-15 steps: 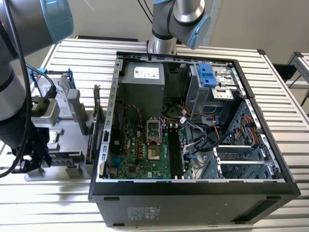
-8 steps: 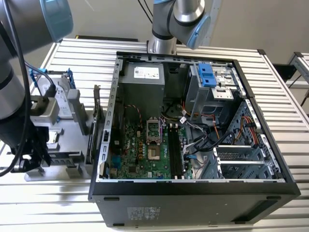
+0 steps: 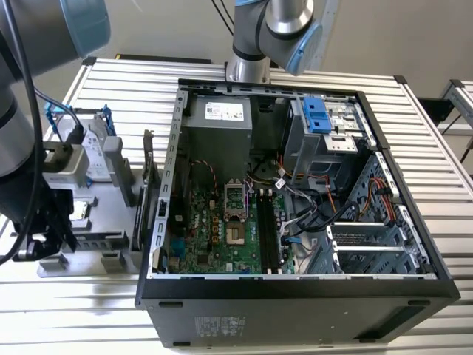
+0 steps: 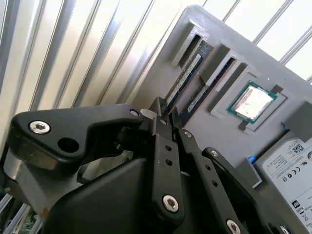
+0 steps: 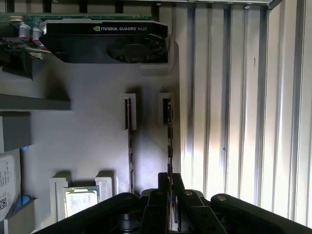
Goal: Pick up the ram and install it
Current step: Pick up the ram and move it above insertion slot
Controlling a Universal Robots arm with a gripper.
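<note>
Grey plastic tray (image 5: 87, 136), sitting at the exterior view's left of the open computer case (image 3: 295, 185), is holding two memory sticks edge-on in slots. The gripper (image 5: 171, 183) is pinching the ram (image 5: 169, 141), the stick nearest the tray's edge, jaws almost together and hiding that end. The second stick (image 5: 129, 146) is standing just beside it, with a processor (image 5: 80, 200) lying near.

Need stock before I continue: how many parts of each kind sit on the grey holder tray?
ram sticks: 2
processor: 1
graphics card: 1
hard drive: 1
Total: 5
</note>
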